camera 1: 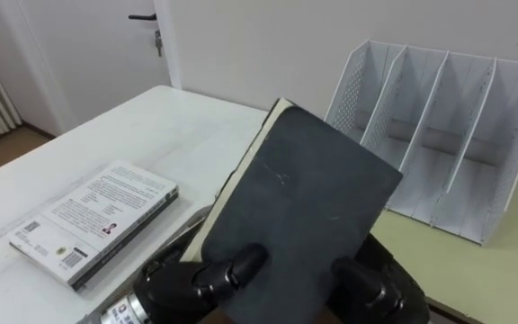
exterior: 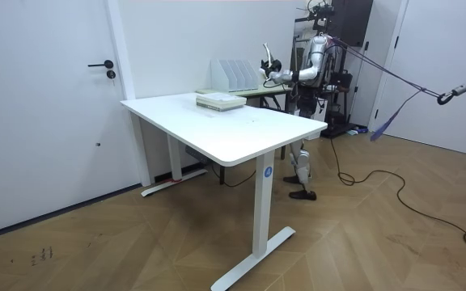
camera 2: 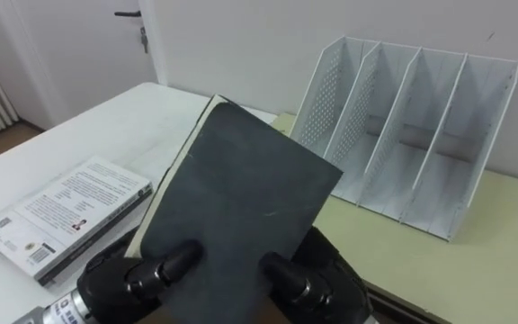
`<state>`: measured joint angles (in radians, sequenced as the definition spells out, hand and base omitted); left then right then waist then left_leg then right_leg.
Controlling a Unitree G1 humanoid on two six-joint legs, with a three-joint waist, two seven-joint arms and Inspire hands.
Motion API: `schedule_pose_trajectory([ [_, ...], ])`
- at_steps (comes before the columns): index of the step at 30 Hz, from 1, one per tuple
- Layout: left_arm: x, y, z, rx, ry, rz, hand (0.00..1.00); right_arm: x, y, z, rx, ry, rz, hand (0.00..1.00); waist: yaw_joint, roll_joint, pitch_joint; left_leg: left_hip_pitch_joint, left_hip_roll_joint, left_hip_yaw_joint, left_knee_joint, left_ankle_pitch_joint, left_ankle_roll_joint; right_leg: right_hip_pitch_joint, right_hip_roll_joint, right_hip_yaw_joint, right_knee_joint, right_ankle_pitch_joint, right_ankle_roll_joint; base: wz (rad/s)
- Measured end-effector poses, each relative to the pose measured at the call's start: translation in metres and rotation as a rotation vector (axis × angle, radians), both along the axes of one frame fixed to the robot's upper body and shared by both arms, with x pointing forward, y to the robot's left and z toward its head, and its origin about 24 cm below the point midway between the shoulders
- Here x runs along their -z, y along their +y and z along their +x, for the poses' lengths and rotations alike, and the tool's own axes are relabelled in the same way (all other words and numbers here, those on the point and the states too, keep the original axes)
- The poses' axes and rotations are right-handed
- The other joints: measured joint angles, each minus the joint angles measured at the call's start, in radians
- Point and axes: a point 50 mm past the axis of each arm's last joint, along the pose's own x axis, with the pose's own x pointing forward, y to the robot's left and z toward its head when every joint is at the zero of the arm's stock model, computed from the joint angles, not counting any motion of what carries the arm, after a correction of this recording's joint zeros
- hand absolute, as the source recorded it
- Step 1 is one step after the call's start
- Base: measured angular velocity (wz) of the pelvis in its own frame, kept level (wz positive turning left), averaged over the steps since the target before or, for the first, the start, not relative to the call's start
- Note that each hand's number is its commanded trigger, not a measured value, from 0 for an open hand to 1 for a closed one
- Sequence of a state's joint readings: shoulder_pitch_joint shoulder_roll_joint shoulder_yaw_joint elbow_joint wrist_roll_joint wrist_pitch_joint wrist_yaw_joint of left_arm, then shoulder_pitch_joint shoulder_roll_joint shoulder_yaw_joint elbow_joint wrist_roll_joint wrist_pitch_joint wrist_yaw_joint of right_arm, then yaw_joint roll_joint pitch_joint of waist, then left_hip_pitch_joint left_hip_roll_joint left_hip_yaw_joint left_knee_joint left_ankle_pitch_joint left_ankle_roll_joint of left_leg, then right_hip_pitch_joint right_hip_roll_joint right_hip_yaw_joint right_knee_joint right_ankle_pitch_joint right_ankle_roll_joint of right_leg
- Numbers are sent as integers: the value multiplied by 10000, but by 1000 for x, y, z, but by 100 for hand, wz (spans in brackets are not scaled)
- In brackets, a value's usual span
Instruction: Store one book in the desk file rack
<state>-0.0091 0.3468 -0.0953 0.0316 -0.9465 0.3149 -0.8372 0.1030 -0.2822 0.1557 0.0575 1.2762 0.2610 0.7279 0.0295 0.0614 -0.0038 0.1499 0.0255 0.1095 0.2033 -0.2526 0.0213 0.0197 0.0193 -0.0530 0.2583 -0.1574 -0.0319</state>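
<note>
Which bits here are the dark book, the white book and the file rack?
dark book (camera 1: 304, 189): left eye view, middle of its cover.
white book (camera 1: 97, 220): left eye view, its printed cover.
file rack (camera 1: 352, 90): left eye view, its perforated left wall.

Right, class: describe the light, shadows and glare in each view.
Left eye view: soft, even light; the dark book shows no glare. Right eye view: the rack is shaded inside its slots. Room view: a faint shadow lies under the table.

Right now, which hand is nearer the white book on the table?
Left. The left hand sits just right of the white book; the right hand is farther right, across the dark book.
</note>
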Motion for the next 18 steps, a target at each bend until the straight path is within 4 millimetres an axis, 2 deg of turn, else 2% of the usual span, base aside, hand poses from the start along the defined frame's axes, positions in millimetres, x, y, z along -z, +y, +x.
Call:
schedule_pose_trajectory([
  [6, 2, -1, -1, 160, 157, 69, 100, -7, 3, 0, -123, -252, 11, 100, -12, 126, -79, 34, 10, 14, -1, 0, 0, 52, 4, -17, -4, 0, -1, 0],
  [15, 3, -1, -2, 330, 298, 172, 100, -6, 3, 0, -187, -153, -94, 100, 0, 181, -41, 28, 42, 152, -5, 0, 0, 24, 21, -14, 13, -3, -5, 0],
  [16, 3, -1, -2, 346, 322, 185, 82, -6, 2, 0, -169, -178, -162, 100, 23, 181, -39, 20, 53, 203, -5, 0, -1, 10, 24, -12, 4, -2, -6, 0],
  [17, 3, -1, -2, 365, 346, 187, 57, -6, 2, 0, -174, -177, -183, 100, 30, 181, -39, 20, 58, 226, -5, -1, -2, 8, 26, -11, -3, -2, -7, 0],
  [18, 3, -1, -2, 394, 348, 179, 0, -6, 2, 0, -176, -177, -195, 100, 28, 177, -37, 20, 65, 259, -6, -2, -4, 4, 28, -11, -5, -1, -7, 0],
])
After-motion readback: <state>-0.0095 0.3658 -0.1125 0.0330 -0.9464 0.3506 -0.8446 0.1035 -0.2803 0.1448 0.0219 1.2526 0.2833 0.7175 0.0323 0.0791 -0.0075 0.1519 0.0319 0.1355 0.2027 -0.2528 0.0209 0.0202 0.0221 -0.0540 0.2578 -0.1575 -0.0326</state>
